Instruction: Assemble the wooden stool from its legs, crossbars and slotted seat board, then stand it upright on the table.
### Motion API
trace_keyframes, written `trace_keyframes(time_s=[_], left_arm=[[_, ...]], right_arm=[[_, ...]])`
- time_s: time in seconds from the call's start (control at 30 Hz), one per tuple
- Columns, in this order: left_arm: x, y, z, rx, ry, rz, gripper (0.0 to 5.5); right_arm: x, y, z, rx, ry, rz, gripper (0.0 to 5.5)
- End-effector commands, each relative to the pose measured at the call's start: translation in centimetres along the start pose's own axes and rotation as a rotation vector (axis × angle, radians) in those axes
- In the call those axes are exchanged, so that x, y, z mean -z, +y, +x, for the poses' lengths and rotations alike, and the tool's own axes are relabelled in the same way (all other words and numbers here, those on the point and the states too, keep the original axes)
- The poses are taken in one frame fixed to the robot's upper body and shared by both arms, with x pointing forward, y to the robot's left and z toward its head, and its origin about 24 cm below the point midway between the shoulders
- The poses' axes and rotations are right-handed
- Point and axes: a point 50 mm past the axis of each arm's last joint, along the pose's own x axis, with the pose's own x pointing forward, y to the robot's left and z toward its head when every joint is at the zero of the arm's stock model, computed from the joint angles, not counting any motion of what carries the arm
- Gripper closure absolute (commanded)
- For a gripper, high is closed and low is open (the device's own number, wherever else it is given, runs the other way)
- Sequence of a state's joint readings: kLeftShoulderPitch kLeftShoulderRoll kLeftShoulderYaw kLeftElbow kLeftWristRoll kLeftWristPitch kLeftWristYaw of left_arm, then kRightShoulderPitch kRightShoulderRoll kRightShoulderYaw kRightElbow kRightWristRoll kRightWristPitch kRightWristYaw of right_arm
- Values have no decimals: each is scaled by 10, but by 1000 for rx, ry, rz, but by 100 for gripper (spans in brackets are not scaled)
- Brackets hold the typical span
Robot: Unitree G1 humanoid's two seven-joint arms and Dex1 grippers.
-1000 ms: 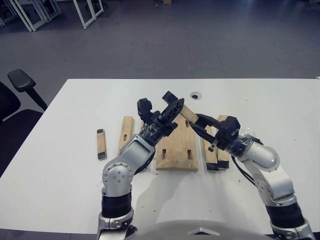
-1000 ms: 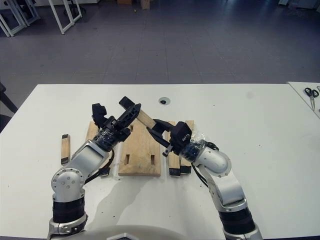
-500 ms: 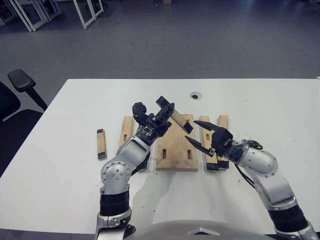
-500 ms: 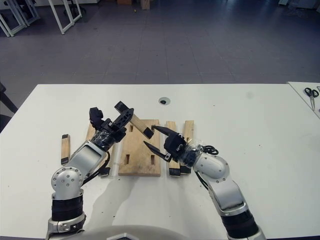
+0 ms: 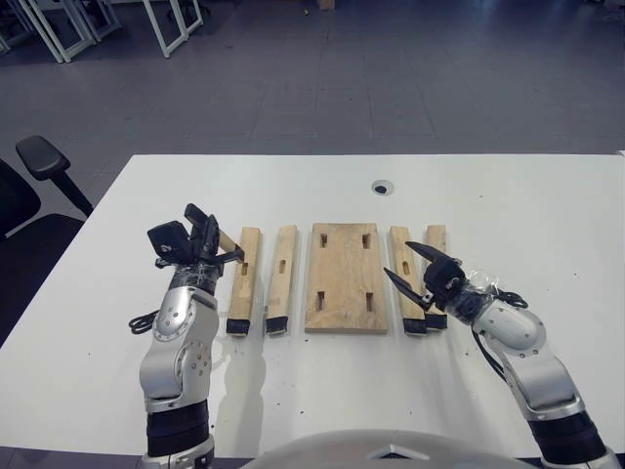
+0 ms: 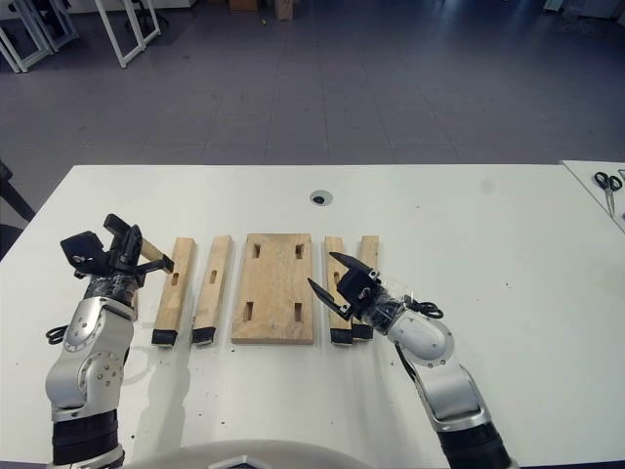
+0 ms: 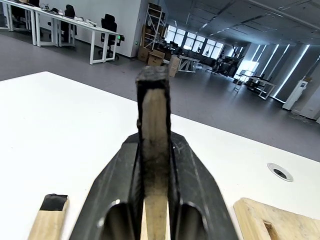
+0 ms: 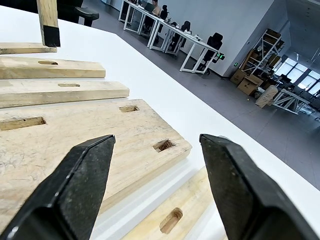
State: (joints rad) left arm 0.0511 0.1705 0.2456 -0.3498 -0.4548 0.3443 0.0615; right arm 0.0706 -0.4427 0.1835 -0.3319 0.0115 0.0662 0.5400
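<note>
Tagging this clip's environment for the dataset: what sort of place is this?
Probably an open-plan office or lab hall: rows of white desks with black office chairs, shelving and cardboard boxes, and a grey floor around the white table.

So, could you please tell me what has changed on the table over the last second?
The left gripper, shut on the crossbar, swung it from above the seat board out to the robot's left, past the left legs. The right gripper, open, drew back from the crossbar toward the right legs. The seat board and the legs stayed where they were.
</note>
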Motion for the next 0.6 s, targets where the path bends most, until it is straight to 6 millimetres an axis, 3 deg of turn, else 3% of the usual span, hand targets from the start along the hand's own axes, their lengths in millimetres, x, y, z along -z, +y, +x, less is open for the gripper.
trace_keyframes(time_s=[0.03, 0.6], left_arm=[[0, 1, -2, 26, 4, 11, 508], [33, 1, -7, 23, 109, 26, 508]], right_arm=[[0, 1, 0, -3, 3, -10, 239], [0, -2, 0, -12, 9, -12, 239]])
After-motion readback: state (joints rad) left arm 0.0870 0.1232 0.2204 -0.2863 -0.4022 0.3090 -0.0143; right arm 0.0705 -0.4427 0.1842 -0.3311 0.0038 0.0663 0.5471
